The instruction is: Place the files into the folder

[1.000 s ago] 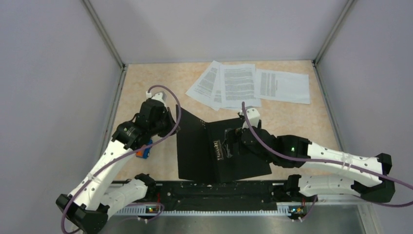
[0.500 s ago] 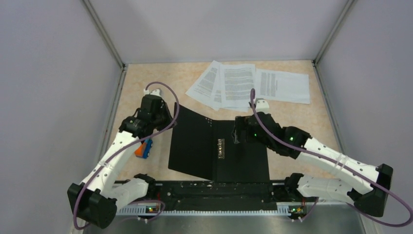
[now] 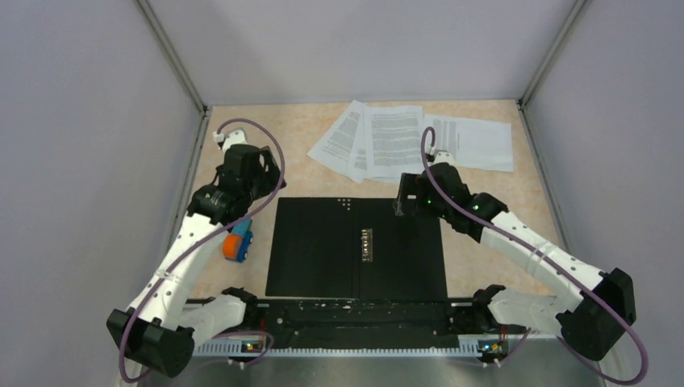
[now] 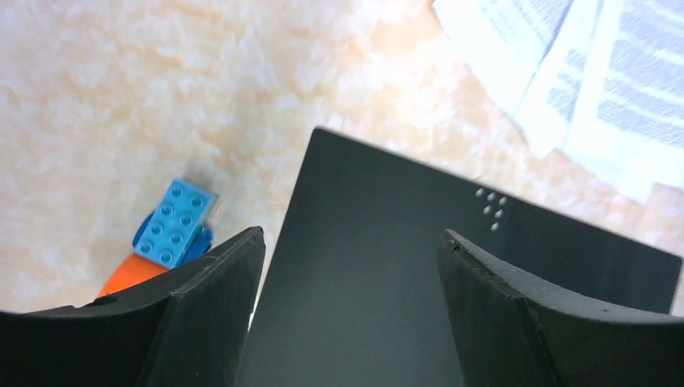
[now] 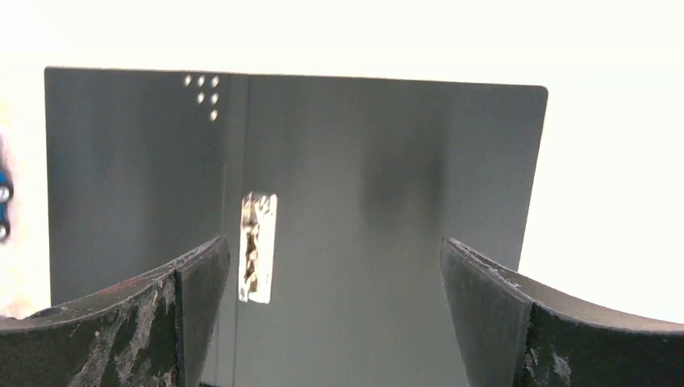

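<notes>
Folder open flat, black inside up, metal clip on spine. Files fanned just past folder's far edge. L gripper over its far-left corner, R gripper over far-right half; both w/ jaws apart, empty. Blue/orange block just left of folder.

A black folder lies opened flat, inside facing up, with a metal clip on its spine. Just beyond its far edge, white printed files lie fanned and overlapping.
</notes>
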`<state>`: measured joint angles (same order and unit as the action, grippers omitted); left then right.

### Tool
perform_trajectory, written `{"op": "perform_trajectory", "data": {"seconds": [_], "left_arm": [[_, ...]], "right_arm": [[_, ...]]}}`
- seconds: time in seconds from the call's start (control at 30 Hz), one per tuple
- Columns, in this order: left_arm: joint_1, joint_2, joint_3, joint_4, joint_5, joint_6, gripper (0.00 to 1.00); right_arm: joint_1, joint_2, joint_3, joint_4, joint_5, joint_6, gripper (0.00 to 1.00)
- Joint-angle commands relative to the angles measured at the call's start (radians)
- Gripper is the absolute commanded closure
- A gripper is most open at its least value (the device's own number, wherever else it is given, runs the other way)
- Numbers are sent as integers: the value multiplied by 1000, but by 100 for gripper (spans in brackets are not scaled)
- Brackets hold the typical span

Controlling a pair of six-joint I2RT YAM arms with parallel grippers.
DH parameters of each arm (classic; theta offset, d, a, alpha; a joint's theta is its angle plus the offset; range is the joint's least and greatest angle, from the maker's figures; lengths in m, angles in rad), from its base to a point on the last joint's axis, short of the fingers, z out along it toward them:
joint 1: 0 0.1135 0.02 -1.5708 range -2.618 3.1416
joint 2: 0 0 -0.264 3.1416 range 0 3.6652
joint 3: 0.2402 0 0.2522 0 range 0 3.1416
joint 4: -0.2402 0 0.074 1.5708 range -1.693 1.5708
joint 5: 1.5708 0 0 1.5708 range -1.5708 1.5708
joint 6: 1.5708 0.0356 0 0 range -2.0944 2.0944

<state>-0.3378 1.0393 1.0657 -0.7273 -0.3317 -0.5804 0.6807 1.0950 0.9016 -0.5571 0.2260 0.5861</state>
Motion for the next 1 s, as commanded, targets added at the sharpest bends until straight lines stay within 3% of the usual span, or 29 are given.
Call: {"op": "perform_trajectory", "data": {"seconds": [0.0, 0.2, 0.33, 0.47, 0.67, 0.97], "left_arm": [[5, 94, 75, 124, 40, 46, 13], [24, 472, 273, 265, 155, 101, 8], [113, 671, 420, 367, 351, 125, 7], [150, 892, 641, 371, 442, 189, 6], [167, 1201, 1011, 282, 454, 217, 6], [169, 1431, 1149, 318, 550, 127, 6]], "right_arm": [[-165, 60, -20, 170, -150, -14, 1], [-405, 289, 38, 413, -317, 6, 1], [-496, 473, 103, 523, -390, 15, 1], [-515, 630, 247, 525, -341, -38, 1], [-517, 819, 443, 460, -283, -89, 1], [-518, 911, 509, 390, -236, -100, 1]]}}
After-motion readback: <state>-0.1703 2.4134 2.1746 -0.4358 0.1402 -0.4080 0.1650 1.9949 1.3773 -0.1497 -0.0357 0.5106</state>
